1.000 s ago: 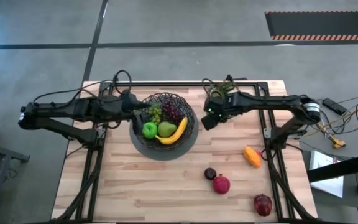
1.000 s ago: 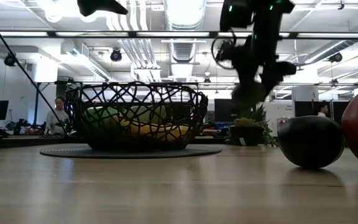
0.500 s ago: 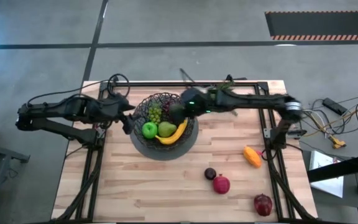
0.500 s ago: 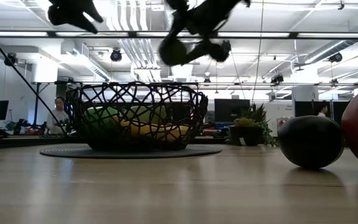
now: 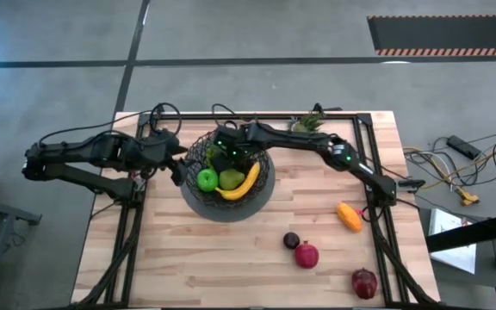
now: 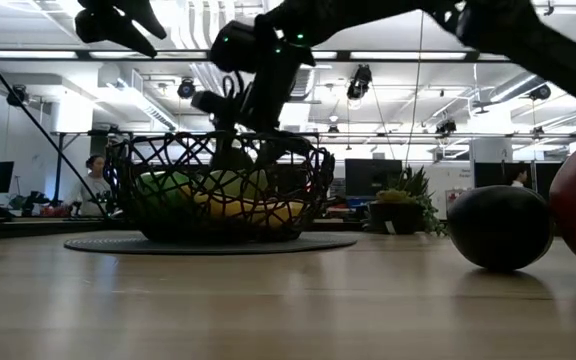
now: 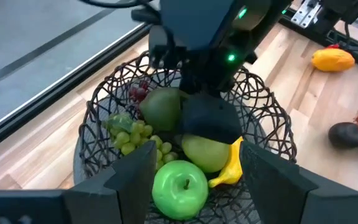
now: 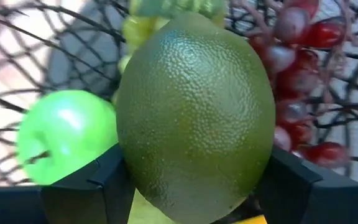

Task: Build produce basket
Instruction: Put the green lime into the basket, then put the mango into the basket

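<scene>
The black wire basket (image 5: 261, 194) stands on the table's far middle part. It holds a green apple (image 7: 180, 186), a pale green fruit (image 7: 204, 152), a banana (image 7: 230, 169), green grapes (image 7: 132, 134) and purple grapes (image 7: 138, 92). My right gripper (image 5: 228, 153) reaches over the basket's far part, opening around a lime (image 8: 194, 112). My left gripper (image 5: 175, 161) hovers open just outside the basket's left rim, holding nothing. My right gripper has the lime between its two fingers (image 8: 86, 186). The fingers slant down into the basket from the table's right side. The lime (image 7: 161, 109) hangs over the grapes inside the rim; whether it touches them I cannot tell.
On the table's right half lie an orange piece (image 5: 349, 216), a dark plum (image 5: 291, 240), a pomegranate (image 5: 306, 255) and a red apple (image 5: 364, 282). A small potted plant (image 5: 308, 123) stands at the far edge, behind the right arm.
My right gripper has swept from beside the potted plant toward the table's left, carrying the lime, and is now over the basket's far part. My left gripper has drawn back from above the basket's left rim toward the table's left edge and tipped, still open.
</scene>
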Robot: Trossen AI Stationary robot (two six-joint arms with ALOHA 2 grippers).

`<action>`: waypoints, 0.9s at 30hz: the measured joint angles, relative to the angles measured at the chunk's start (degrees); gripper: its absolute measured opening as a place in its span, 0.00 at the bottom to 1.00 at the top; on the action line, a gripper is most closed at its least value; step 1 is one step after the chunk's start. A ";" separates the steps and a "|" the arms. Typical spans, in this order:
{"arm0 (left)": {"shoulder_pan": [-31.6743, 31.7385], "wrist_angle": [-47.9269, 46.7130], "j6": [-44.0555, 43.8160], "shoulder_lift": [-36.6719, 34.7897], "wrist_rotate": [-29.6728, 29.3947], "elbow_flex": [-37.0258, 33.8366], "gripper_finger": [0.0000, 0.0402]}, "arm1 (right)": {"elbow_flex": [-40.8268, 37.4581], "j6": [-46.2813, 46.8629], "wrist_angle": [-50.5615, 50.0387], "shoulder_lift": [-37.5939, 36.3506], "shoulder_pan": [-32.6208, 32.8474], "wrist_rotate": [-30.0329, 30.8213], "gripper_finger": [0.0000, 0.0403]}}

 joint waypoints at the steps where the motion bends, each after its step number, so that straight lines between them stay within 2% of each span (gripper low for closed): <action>1: 0.00 0.18 -0.01 0.00 0.00 0.00 0.53 | 2.56 -0.67 -2.28 1.39 0.01 0.44 0.63; 10: -0.06 0.74 -0.28 0.47 0.34 -0.39 0.53 | 1.49 -3.98 -2.59 2.41 -0.08 1.00 0.80; 15: 0.26 -3.43 -6.17 1.05 0.40 -0.33 0.53 | 1.36 -6.13 -2.00 0.47 -0.08 2.68 0.87; 21: 1.92 -10.69 -10.41 1.33 0.20 -0.70 0.53 | 1.36 -10.63 -5.00 -6.21 0.15 5.82 0.85; 27: 2.54 -5.99 -8.55 1.49 0.07 -0.72 0.53 | -0.11 -20.56 -10.29 -15.02 2.97 7.23 0.81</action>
